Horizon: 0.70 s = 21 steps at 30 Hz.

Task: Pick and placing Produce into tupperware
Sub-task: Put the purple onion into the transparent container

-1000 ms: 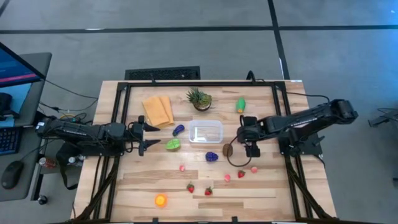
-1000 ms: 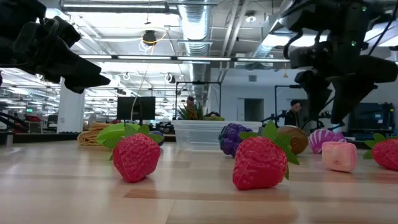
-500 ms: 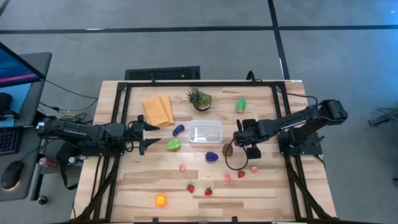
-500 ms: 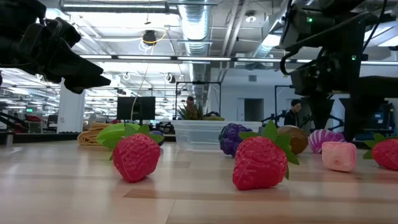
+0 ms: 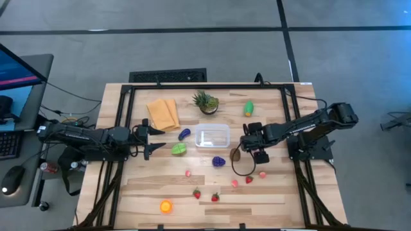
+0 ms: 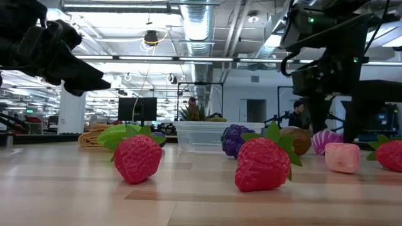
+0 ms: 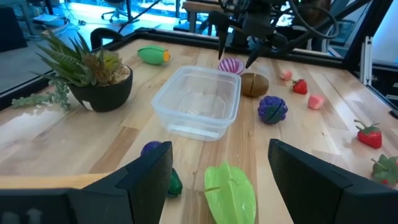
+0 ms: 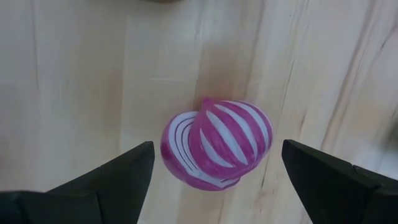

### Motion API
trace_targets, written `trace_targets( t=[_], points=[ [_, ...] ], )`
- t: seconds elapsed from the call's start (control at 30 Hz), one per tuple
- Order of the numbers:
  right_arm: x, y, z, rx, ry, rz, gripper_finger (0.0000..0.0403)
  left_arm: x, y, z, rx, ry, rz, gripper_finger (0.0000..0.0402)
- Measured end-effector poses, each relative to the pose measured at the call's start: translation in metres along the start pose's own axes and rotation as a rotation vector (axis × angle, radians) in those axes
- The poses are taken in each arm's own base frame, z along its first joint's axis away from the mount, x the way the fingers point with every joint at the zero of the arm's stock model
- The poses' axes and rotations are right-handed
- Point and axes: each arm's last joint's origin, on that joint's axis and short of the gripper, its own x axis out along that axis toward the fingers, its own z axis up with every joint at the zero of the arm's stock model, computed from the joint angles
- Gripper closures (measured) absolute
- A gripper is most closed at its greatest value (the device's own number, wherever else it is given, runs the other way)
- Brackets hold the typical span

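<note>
High view: right pincer (image 5: 249,139) just right of the tupperware (image 5: 212,136); left pincer (image 5: 154,141) waits, fingers apart, at the worktop's left.

Right wrist view: fingers spread, striped onion (image 8: 216,151) centred directly below, untouched.

The right gripper (image 5: 244,142) moved down toward the table, staying in the high view just at three o'clock of the tupperware (image 5: 212,136). Its arm folded in, and its open fingers (image 8: 109,180) came to straddle the purple-and-white striped onion (image 8: 217,144).
</note>
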Motion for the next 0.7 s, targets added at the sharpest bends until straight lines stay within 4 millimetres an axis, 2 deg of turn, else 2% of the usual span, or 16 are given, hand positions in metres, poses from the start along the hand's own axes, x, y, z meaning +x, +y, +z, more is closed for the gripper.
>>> trace_targets(
  t=[0.27,0.7],
  points=[
    [0.0,-0.0002,0.0038,-0.054,-0.037,-0.008,0.0057,0.0,0.0006,-0.0014,-0.008,0.013,0.013,0.0146],
    [0.0001,-0.0008,0.0039,-0.025,-0.04,-0.003,0.0058,-0.0001,0.0008,-0.0026,-0.027,0.025,0.015,0.0146]
  ],
)
